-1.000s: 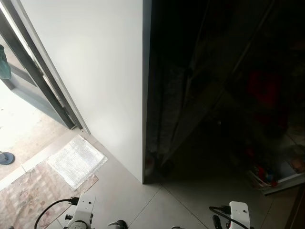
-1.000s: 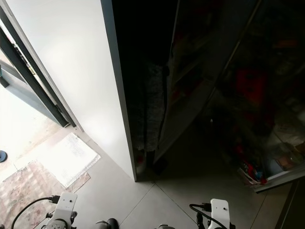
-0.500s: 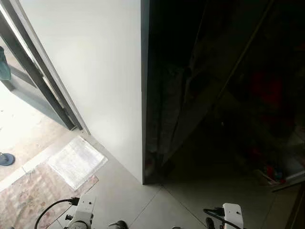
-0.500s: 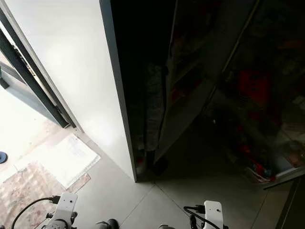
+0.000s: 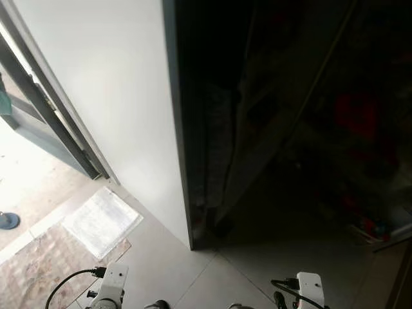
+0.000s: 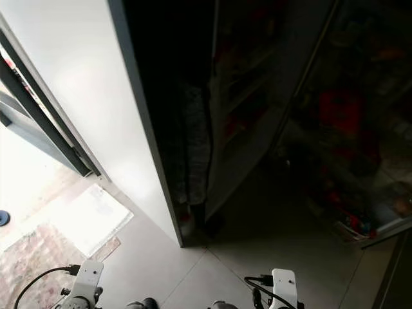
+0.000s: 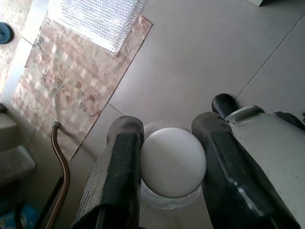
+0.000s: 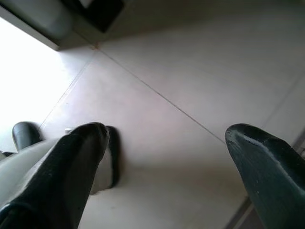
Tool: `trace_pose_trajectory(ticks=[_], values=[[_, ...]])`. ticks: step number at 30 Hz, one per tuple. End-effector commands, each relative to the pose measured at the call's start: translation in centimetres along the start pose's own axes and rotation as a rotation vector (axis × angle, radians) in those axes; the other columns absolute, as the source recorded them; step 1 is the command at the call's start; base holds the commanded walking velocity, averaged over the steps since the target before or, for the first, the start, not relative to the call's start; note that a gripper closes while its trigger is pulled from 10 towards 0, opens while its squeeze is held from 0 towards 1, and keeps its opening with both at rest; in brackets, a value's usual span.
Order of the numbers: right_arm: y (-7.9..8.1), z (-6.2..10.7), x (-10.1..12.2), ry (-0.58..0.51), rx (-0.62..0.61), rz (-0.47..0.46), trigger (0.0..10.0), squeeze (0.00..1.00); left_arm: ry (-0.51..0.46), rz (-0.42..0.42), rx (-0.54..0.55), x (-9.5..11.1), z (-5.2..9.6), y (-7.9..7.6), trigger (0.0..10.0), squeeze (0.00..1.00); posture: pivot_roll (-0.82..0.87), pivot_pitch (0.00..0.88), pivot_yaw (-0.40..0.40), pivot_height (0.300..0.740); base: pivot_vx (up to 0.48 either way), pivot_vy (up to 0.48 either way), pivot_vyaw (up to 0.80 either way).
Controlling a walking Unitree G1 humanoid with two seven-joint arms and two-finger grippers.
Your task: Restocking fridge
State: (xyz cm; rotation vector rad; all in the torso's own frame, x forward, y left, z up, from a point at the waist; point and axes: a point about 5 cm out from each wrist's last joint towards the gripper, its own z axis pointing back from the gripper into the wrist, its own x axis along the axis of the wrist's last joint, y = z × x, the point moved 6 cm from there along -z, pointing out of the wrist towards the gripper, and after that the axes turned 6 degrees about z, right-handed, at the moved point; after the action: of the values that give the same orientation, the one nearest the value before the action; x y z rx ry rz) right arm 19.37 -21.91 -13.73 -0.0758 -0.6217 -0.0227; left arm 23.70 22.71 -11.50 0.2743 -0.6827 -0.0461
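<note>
one clear plastic jar with white ribbed lid (image 7: 172, 167) is sitting gripped in the left pincer (image 7: 167, 164); the right pincer (image 8: 167, 157) is gaping wide, and stocking the dark open fridge (image 5: 290, 129) is remaining.

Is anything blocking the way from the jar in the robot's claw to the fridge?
Nothing visible does. The left claw grips a white-lidded jar low over bare floor tiles. Ahead, the fridge door stands open and the dark fridge shelves lie open beyond the tiles, though the interior is too dim to see well.
</note>
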Motion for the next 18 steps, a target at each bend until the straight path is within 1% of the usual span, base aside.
trace_pose_trajectory(ticks=[1,4,5,8,18], values=[[0.18,0.02,-0.27,0.011,0.005,0.005,10.0,0.0,0.036,-0.011,0.012,-1.24,0.15,0.46,10.0,0.0,-0.12,0.152,-0.033,0.74,0.0,-0.405,0.0],[0.18,0.02,-0.27,0.011,0.005,0.005,10.0,0.0,0.036,-0.011,0.012,-1.25,0.15,0.46,10.0,0.0,-0.12,0.152,-0.033,0.74,0.0,-0.405,0.0],[0.17,0.11,-0.69,0.021,0.004,0.029,10.0,0.0,0.037,-0.01,0.014,-1.2,0.14,0.49,10.0,0.0,-0.13,0.172,-0.032,0.74,0.0,-0.465,0.79],[0.1,0.14,-0.79,0.023,0.002,0.044,10.0,0.0,0.037,-0.009,0.016,-1.16,0.13,0.51,10.0,0.0,-0.13,0.174,-0.032,0.74,0.0,-0.467,0.79],[0.48,0.09,-0.67,0.019,0.015,0.049,10.0,0.0,0.037,-0.008,0.017,-1.13,0.12,0.53,10.0,0.0,-0.13,0.175,-0.032,0.74,0.0,-0.463,0.79]])
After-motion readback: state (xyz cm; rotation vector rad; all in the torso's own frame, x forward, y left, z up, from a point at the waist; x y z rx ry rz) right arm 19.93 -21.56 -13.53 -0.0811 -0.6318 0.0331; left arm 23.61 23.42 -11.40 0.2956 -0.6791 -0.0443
